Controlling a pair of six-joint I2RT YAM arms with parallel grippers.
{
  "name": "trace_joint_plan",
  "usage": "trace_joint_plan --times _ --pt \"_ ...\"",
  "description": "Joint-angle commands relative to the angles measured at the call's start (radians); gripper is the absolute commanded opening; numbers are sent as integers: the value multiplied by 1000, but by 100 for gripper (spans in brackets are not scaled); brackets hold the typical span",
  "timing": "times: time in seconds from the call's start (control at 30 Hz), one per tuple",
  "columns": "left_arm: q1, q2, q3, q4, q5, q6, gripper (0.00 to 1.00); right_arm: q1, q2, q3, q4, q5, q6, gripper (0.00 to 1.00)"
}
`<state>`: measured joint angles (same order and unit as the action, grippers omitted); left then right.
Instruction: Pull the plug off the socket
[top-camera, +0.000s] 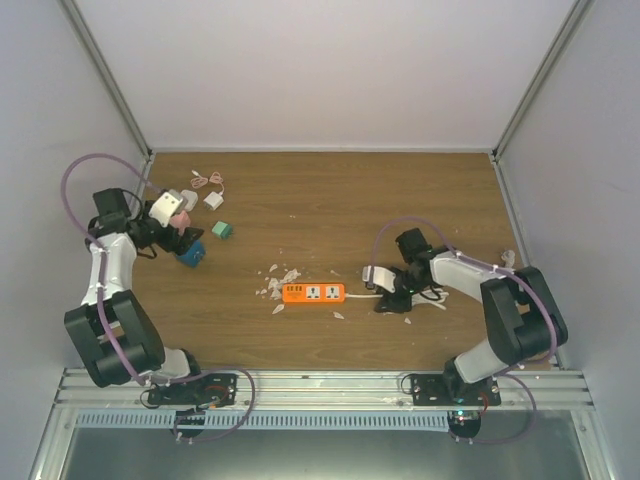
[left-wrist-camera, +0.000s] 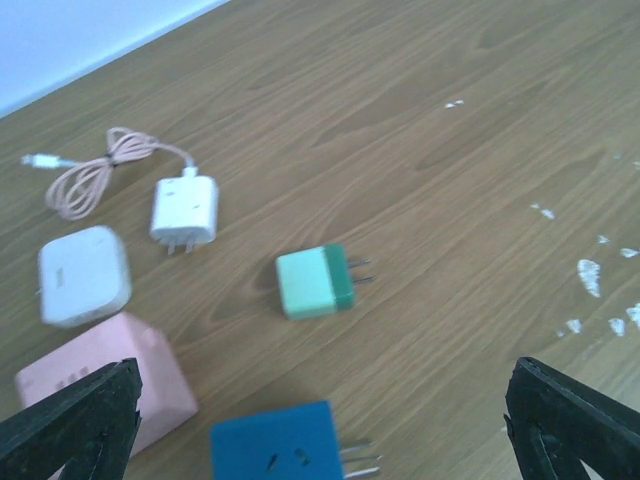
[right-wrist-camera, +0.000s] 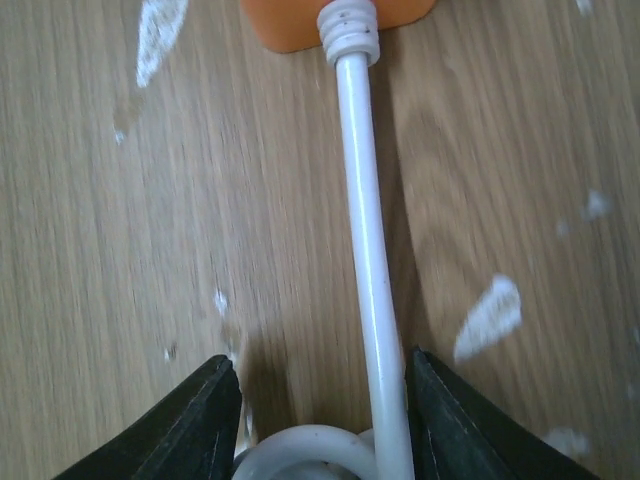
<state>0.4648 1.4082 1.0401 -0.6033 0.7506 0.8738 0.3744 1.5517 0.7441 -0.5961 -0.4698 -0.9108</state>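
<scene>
Orange power strip (top-camera: 312, 293) mid-table; no plug visibly seated. Loose plugs (left-wrist-camera: 312, 283) far left, under wide-open left gripper (left-wrist-camera: 322, 380). Right gripper (right-wrist-camera: 320, 360) straddles white cord (right-wrist-camera: 365, 200), gap narrow; can't tell if clamped. Step: moving strip by its cord, probably. Next, you confirm sockets are bare.

light: even, bright | shadows: soft | wrist views: slightly blurred

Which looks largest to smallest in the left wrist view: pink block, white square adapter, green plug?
1. Pink block (nearest the camera, so unsure)
2. White square adapter
3. Green plug
</scene>
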Motion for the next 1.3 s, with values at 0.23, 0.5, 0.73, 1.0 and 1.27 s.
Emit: trace_joint_plan --times 0.23,0.5,0.73,1.0,1.27 --pt "-230 -26 -43 84 -114 -109 99 -249 -129 -126 -115 69 -152 45" --pt "-329 -7 -13 67 -155 -153 99 -432 -201 -182 -162 88 -267 46" --pt "-437 11 -32 59 -219 -188 99 -537 -215 -159 -192 74 -308 46" --pt "-529 5 -31 46 -321 -204 99 -547 -211 -28 -299 1 -292 67" --pt "-529 -13 64 1 -265 -226 99 -544 -197 147 -410 -120 -279 78"
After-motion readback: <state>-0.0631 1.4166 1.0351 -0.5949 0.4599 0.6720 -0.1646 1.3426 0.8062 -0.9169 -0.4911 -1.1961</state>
